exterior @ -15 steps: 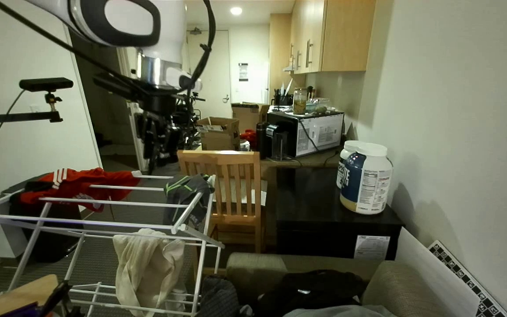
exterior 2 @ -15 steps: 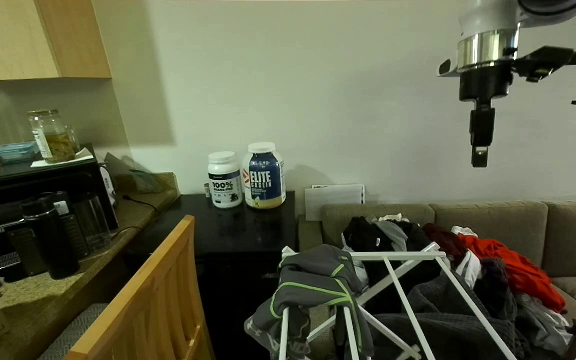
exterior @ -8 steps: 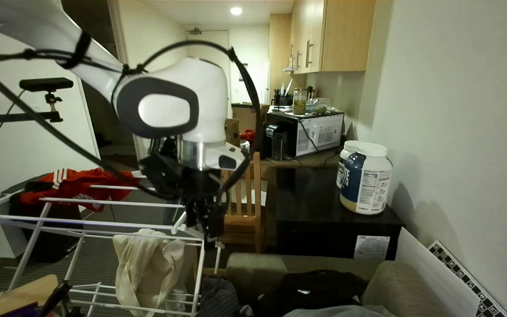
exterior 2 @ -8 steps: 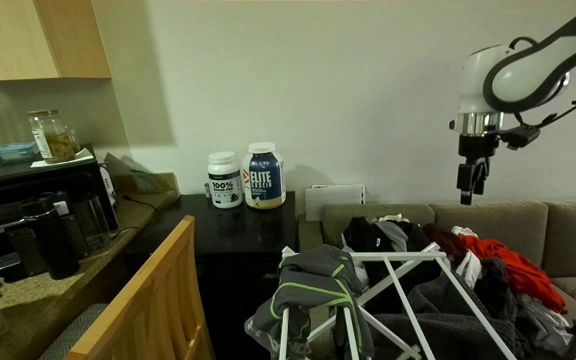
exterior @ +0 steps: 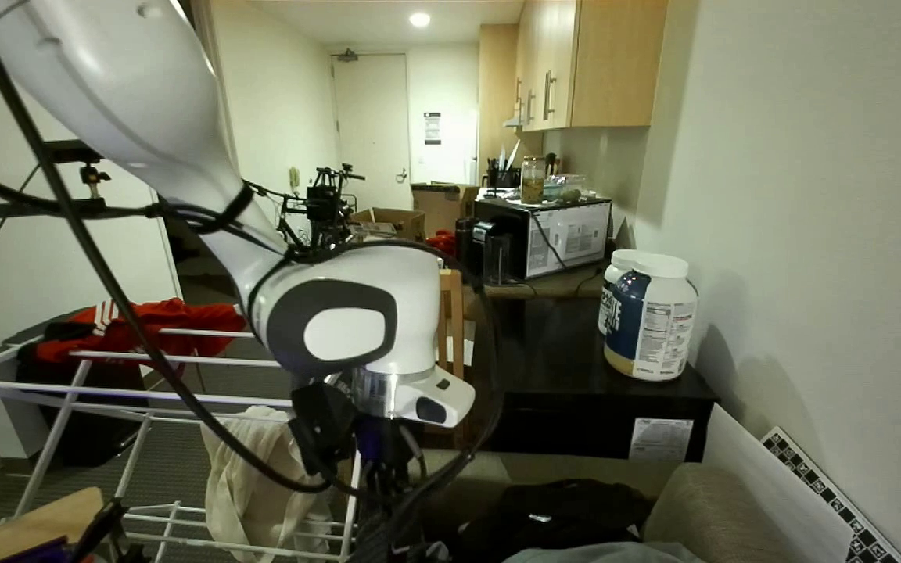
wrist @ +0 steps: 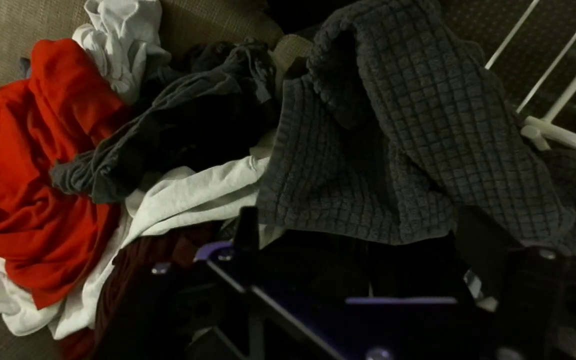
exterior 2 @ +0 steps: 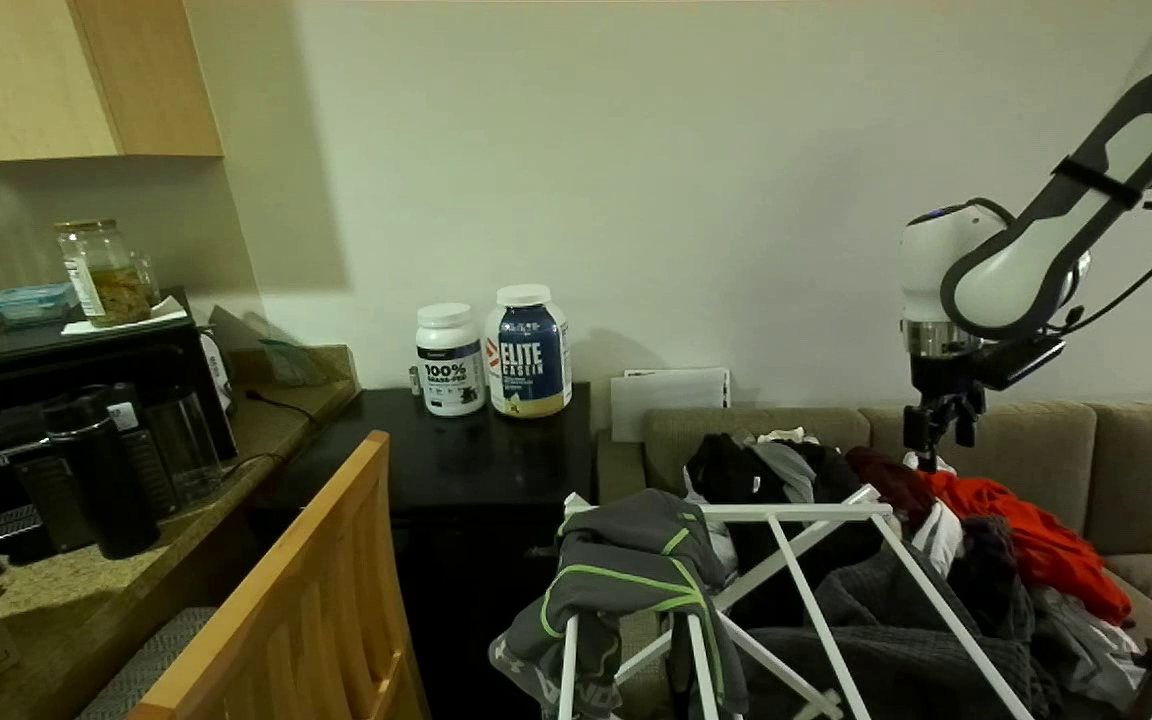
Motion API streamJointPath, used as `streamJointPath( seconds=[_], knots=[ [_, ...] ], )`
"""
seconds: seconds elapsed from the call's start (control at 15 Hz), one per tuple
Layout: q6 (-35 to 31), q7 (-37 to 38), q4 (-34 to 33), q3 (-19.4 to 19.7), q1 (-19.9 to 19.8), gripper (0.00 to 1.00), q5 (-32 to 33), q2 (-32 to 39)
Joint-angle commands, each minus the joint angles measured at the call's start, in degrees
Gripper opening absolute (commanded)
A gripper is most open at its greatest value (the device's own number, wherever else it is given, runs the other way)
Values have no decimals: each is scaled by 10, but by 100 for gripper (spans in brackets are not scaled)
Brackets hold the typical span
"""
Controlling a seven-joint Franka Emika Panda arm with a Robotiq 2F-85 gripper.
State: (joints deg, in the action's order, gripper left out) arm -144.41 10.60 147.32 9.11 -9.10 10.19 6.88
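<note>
My gripper (wrist: 360, 225) is open, with its two fingers wide apart and nothing between them, above a clothes pile. In an exterior view the gripper (exterior 2: 941, 447) hangs pointing down over the pile. A dark grey waffle-textured cloth (wrist: 433, 100) lies just beyond the fingertips in the wrist view. Black clothing lies below the gap, too dark to tell apart. A red garment (wrist: 43, 175), a white garment (wrist: 203, 192) and dark grey clothing (wrist: 103, 170) lie left of it. The red garment also shows in an exterior view (exterior 2: 1026, 535). In an exterior view the gripper's lower end blends into dark cloth.
A white drying rack (exterior 2: 796, 513) stands beside the pile, with a grey green-striped garment (exterior 2: 626, 575) and a cream cloth (exterior: 243, 469) on it. The couch (exterior 2: 1026, 440) is under the pile. A black cabinet (exterior 2: 436, 470) bears two tubs. A wooden chair (exterior 2: 336, 560) stands near.
The arm has come down from high above and moved over toward the couch. The gripper has lowered close to the clothes and turned somewhat. The clothes and rack have not moved.
</note>
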Motion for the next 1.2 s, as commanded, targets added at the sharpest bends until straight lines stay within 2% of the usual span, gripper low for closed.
streamJointPath(
  seconds=[0.0,0.4,0.67,0.87,1.13],
  knots=[
    [-50,40,-26,22,8,100,33,70],
    [-106,57,-71,56,30,100,24,174],
    [-133,33,-118,77,16,100,9,248],
    [-152,43,-168,102,10,100,-4,311],
    [-135,41,-242,117,-11,100,-43,387]
  ],
)
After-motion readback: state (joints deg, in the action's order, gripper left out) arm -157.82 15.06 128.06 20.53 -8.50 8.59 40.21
